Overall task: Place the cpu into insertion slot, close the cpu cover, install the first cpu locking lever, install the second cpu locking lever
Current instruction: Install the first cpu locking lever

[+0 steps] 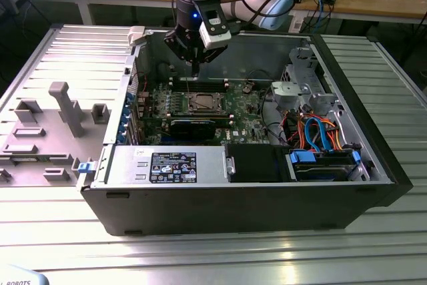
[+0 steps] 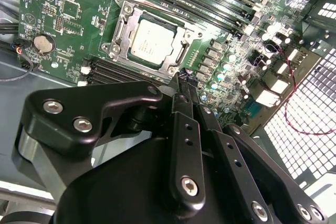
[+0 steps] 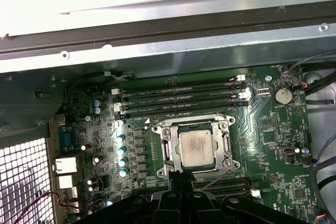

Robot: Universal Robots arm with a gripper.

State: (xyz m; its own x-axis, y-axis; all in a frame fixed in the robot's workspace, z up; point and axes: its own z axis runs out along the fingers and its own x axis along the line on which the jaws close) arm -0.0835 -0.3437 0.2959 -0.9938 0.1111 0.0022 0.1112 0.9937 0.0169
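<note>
The cpu [image 2: 151, 41], a flat square chip with a dull silver top, lies in the insertion slot [image 2: 118, 27] on the green board. The cpu cover [image 2: 181, 53], a thin silvery frame, sits flat around the chip. My gripper [image 2: 184, 77] is shut with nothing between its black fingers, hovering just off one edge of the socket. In the first wrist view the gripper [image 3: 182, 178] points at the cpu [image 3: 196, 148], and a thin metal lever rod [image 3: 215, 178] slants off the socket's corner beside it. In the exterior view the gripper [image 1: 195, 68] hangs above the socket [image 1: 200, 103] inside the open case.
Long memory slots [image 3: 178, 98] run along both sides of the socket, and a coin battery [image 3: 283, 96] sits near the board's corner. A black heatsink block [image 1: 193, 128], the power supply [image 1: 167, 165] and a drive cage with blue cables [image 1: 320, 138] crowd the case. A grey moulded tray [image 1: 53, 118] lies at the exterior view's left.
</note>
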